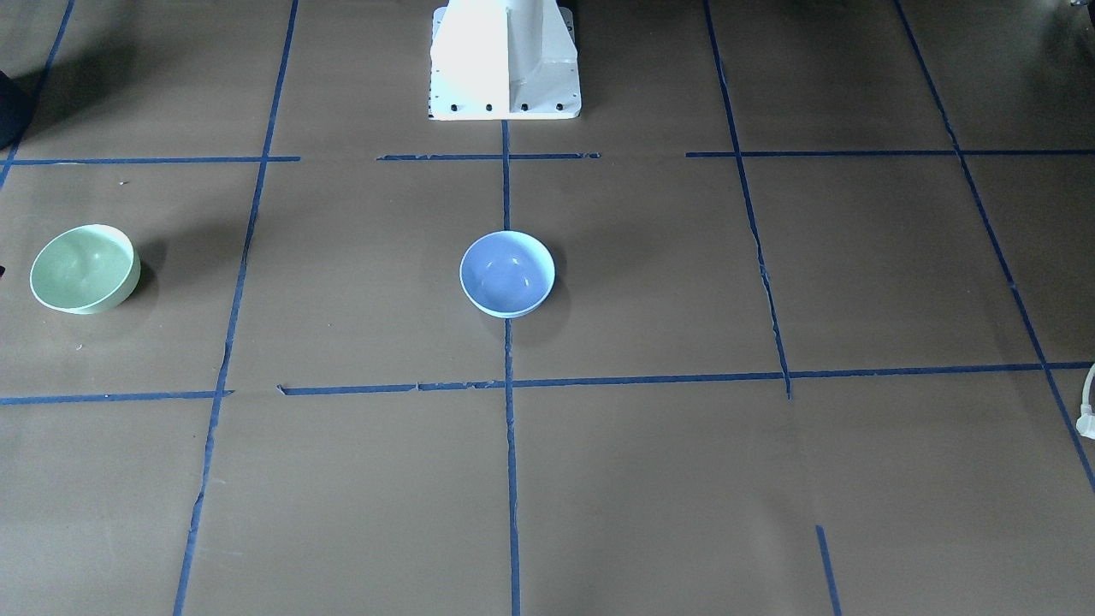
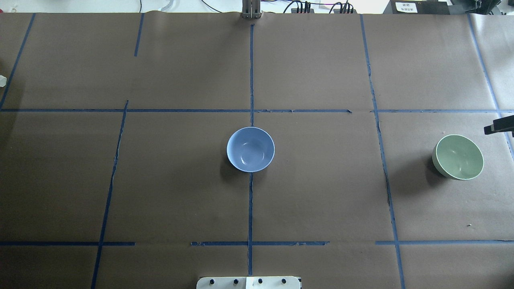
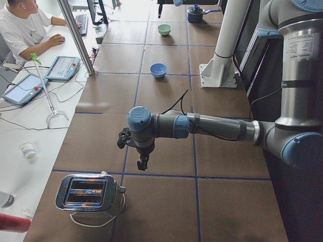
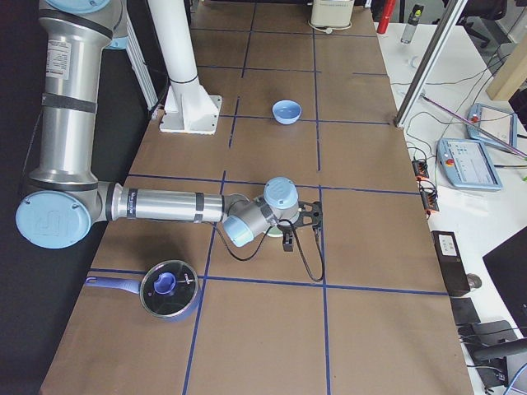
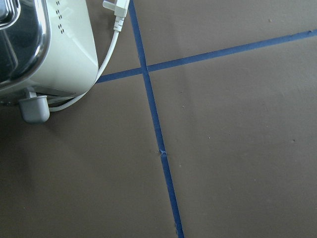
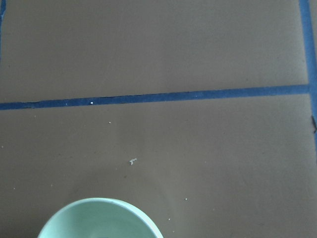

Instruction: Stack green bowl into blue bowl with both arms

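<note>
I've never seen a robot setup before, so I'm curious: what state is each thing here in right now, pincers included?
green bowl: upright, empty, not held.
blue bowl: upright, empty, standing alone.
toaster: slots empty, plug lying loose.
pot: lid on.
left pincer: hanging near the toaster; open.
right pincer: by the green bowl; open.

Six cameras are covering one table (image 2: pixel 321 200).
Overhead and front views are looking steeply down from opposite sides, sharing the blue bowl (image 1: pixel 507 274) and green bowl (image 1: pixel 85 269); two end cameras are looking along the table from afar; wrist cameras are pointing down close, the left at a toaster (image 5: pixel 44 44), the right at the green bowl's rim.
</note>
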`<state>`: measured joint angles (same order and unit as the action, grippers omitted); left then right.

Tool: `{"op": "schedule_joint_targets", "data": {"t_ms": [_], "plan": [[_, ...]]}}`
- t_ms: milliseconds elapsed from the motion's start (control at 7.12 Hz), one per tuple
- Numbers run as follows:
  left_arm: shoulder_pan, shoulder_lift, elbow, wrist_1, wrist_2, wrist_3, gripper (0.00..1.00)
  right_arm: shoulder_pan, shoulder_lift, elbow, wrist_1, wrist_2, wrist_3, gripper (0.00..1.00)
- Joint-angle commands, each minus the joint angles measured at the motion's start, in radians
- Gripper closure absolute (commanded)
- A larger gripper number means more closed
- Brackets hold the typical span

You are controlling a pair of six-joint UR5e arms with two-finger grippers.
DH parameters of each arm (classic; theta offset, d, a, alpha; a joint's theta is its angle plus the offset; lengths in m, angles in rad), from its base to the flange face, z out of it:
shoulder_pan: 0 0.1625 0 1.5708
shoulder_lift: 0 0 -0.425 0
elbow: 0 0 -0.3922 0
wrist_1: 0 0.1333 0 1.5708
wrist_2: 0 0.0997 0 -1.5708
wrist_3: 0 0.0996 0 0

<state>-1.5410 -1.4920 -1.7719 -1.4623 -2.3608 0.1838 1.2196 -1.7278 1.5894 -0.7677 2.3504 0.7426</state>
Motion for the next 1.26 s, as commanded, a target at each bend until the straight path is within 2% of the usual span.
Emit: {"op": "schedule_joint_targets", "data": {"t_ms": [0,281,421,561,702,842,1123], "plan": [[-0.001,-0.002,0.000,0.000,-0.002,-0.001,0.00,-0.093,-0.064,-0.029,0.159,-0.008,0.075,0.01],[0.001,-0.004,0.002,0.000,-0.002,-0.001,0.00,-0.162,-0.061,-0.066,0.159,-0.066,0.074,0.02],[-0.001,-0.004,0.003,0.000,-0.002,-0.001,0.00,-0.167,-0.055,-0.065,0.160,-0.066,0.073,0.31],[-0.001,-0.002,0.003,0.000,-0.002,-0.001,0.00,-0.169,-0.052,-0.066,0.159,-0.066,0.073,0.73],[0.001,-0.004,0.005,0.000,-0.002,-0.001,0.00,-0.169,-0.050,-0.066,0.159,-0.066,0.073,0.92],[-0.001,-0.002,0.003,0.000,-0.002,0.000,0.00,-0.169,-0.047,-0.068,0.159,-0.068,0.077,0.99],[0.001,-0.004,0.003,0.000,-0.002,0.000,0.00,-0.167,-0.044,-0.040,0.153,-0.034,0.078,1.00]]}}
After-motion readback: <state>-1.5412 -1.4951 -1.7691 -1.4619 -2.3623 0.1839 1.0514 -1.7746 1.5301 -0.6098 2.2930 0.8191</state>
